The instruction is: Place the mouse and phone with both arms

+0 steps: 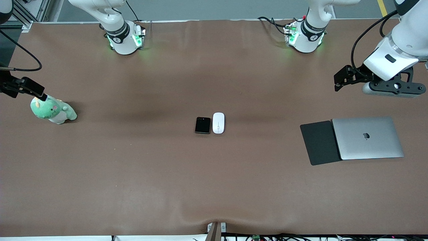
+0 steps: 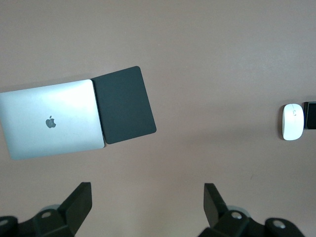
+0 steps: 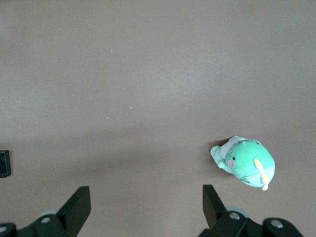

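The white oval mouse (image 1: 218, 123) and the small black phone (image 1: 203, 125) lie side by side, touching or nearly so, at the middle of the brown table; the phone is toward the right arm's end. My left gripper (image 1: 391, 87) hangs open and empty over the table's left-arm end, above bare table beside the laptop. In the left wrist view the left gripper (image 2: 147, 197) sees the mouse (image 2: 292, 121) and the phone's edge (image 2: 311, 115). My right gripper (image 3: 146, 200) is open and empty over the right-arm end, beside the plush; the phone's edge (image 3: 4, 164) shows.
A closed silver laptop (image 1: 367, 138) lies partly on a flat black mouse pad (image 1: 317, 143) at the left arm's end. A green plush toy (image 1: 53, 111) sits at the right arm's end. The two arm bases (image 1: 125, 36) (image 1: 304, 35) stand along the table's back edge.
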`<state>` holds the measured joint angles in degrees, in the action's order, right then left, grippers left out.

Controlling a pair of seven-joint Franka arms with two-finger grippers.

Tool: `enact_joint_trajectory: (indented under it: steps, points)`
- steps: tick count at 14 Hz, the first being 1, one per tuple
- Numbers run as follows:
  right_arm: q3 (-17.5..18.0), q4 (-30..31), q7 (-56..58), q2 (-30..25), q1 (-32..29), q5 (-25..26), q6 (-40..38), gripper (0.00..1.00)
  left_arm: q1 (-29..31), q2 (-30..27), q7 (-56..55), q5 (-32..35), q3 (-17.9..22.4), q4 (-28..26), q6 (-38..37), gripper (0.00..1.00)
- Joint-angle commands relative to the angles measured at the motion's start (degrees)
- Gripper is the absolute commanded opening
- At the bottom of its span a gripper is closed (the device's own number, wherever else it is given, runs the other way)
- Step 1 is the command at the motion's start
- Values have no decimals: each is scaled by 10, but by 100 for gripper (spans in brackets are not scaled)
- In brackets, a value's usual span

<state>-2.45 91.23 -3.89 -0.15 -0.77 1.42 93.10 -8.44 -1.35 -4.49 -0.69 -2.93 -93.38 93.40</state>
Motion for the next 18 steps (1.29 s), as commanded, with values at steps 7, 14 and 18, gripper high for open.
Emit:
enact_joint_trajectory:
  steps: [7,14,18]
  points:
    - [10,16,6,-16,-12,5,1,100,-33,28,-86,7,-33,0,21,100]
    - [10,16,5,-16,-12,5,-1,100,-34,98,-182,11,-125,-8,95,100]
    - [10,14,6,-16,-12,5,-7,100,-62,150,-226,12,-140,0,143,100]
